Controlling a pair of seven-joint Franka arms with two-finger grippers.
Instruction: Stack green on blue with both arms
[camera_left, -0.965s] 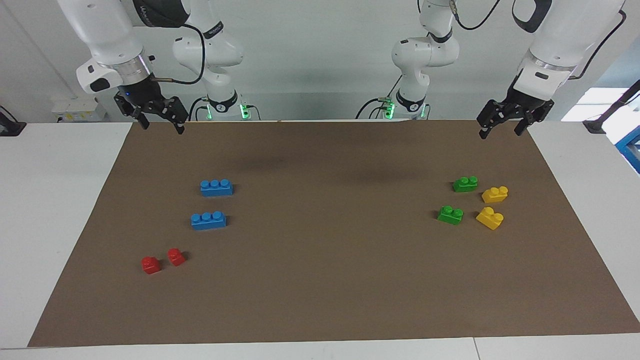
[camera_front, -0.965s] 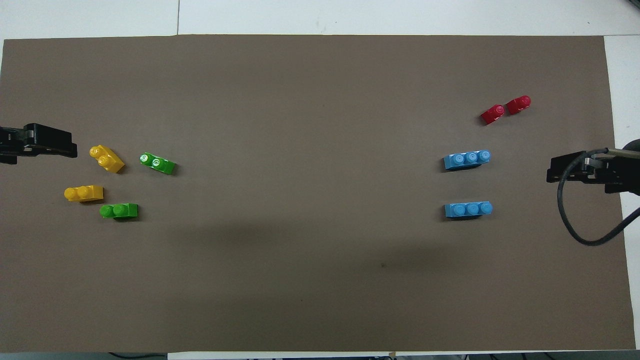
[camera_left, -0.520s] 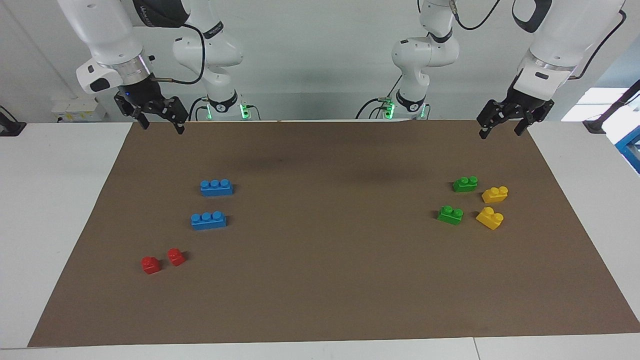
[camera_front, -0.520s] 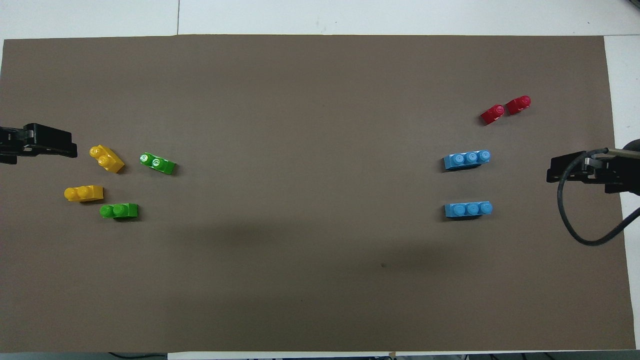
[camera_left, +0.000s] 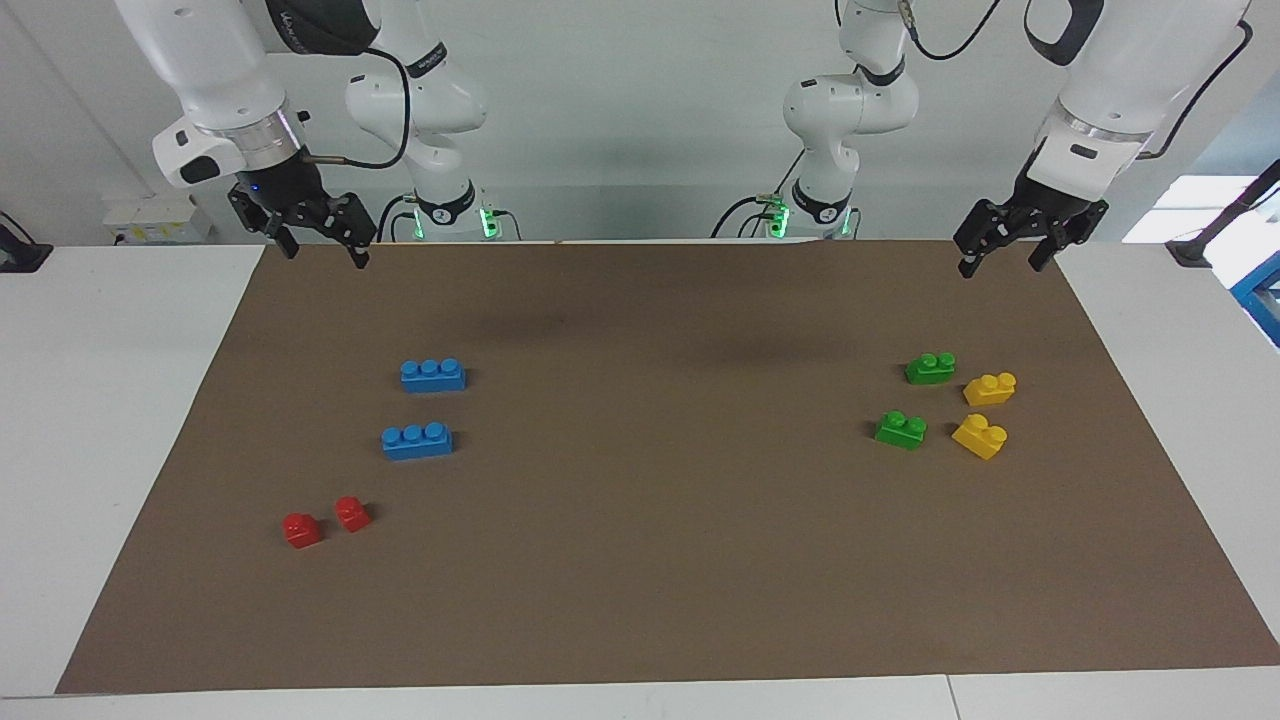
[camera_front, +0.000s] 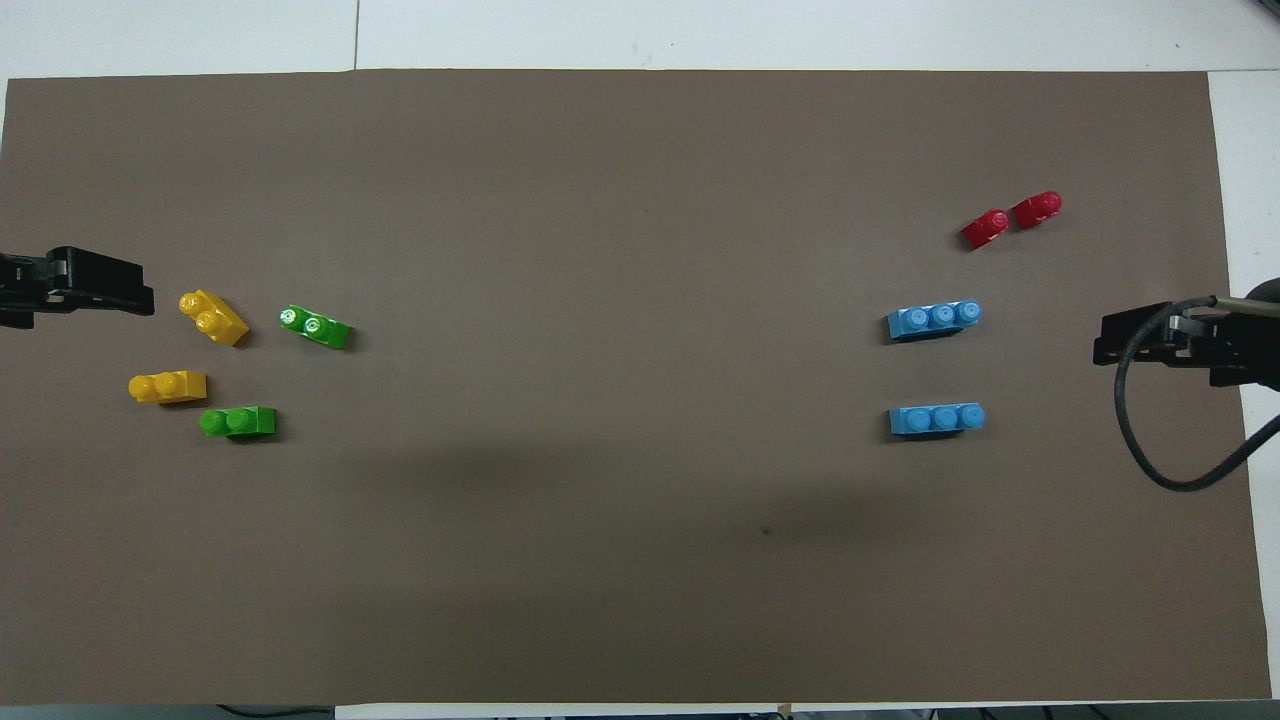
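Wide-spread, empty, waiting above the brown paper mat's left and right edges: left gripper (camera_left: 999, 266), right gripper (camera_left: 326, 257). Could snag the yellow two-stud plastic brick (camera_left: 989, 388) just beside the small green two-stud plastic brick (camera_left: 930, 368), or seat green crooked on the long blue three-stud plastic brick (camera_left: 432, 375).

White jointed arms (camera_left: 210, 70); dark joint bands; black cables; green base lights.

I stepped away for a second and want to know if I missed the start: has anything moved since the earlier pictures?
Nothing visibly changed. The left gripper and right gripper hang open over the mat's left and right edges, holding nothing, and all the bricks lie where they were.
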